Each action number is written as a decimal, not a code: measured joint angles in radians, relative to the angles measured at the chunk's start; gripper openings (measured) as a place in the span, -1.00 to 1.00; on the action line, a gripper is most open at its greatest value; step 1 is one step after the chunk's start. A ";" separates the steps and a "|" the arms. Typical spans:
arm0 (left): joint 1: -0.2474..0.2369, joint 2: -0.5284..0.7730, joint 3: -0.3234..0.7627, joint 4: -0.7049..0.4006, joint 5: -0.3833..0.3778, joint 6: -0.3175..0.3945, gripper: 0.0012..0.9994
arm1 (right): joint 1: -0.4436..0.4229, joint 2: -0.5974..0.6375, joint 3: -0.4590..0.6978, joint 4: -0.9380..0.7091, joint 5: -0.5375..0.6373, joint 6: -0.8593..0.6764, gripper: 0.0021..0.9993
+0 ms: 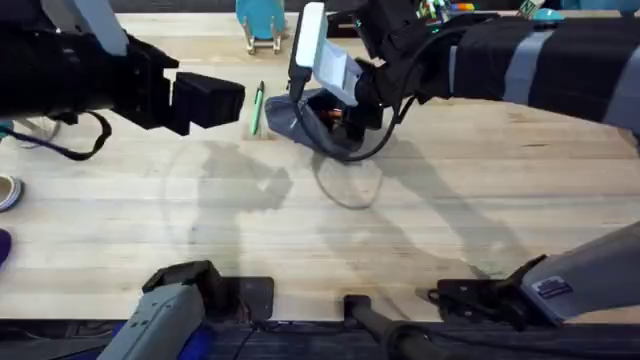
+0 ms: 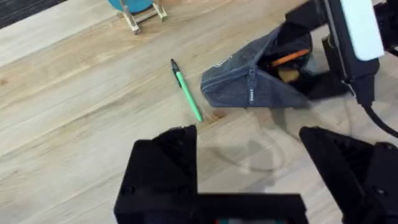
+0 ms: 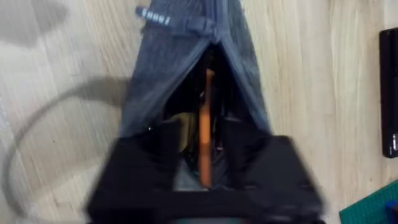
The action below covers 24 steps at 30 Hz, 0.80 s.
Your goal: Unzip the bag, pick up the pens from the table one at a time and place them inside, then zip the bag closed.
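Right claw (image 1: 335,112) tips are buried in the bag (image 1: 318,125) mouth, so the overhead can't show how they stand. Right wrist view: near end of the orange pen (image 3: 206,127) runs under the blurred black fingers (image 3: 261,168); its far end is lost in the dark interior. A yellowish item (image 3: 177,127) inside is too dim to identify. Left claw (image 2: 258,180) cut off by the frame edge in the left wrist view. Black object (image 3: 389,93) on the worktop (image 3: 62,93) is cropped at the edge.
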 joint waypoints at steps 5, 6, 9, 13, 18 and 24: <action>0.000 0.000 0.000 0.000 0.000 0.000 0.99 | 0.000 0.000 0.000 0.009 0.000 0.018 0.99; 0.000 0.000 0.000 0.000 0.000 0.000 0.99 | 0.000 0.000 0.000 0.013 0.000 0.024 0.99; 0.000 0.000 0.000 0.000 0.000 0.000 0.99 | 0.000 0.000 0.000 0.018 0.000 0.035 0.99; 0.000 0.000 0.000 0.000 0.000 0.000 0.99 | 0.000 0.000 0.000 0.020 0.000 0.042 1.00; 0.000 0.000 0.000 0.000 0.000 0.000 0.99 | 0.000 -0.002 0.000 0.023 0.000 0.053 1.00; 0.000 0.000 0.000 0.000 0.000 0.000 0.99 | 0.000 -0.077 -0.003 0.025 0.000 0.115 1.00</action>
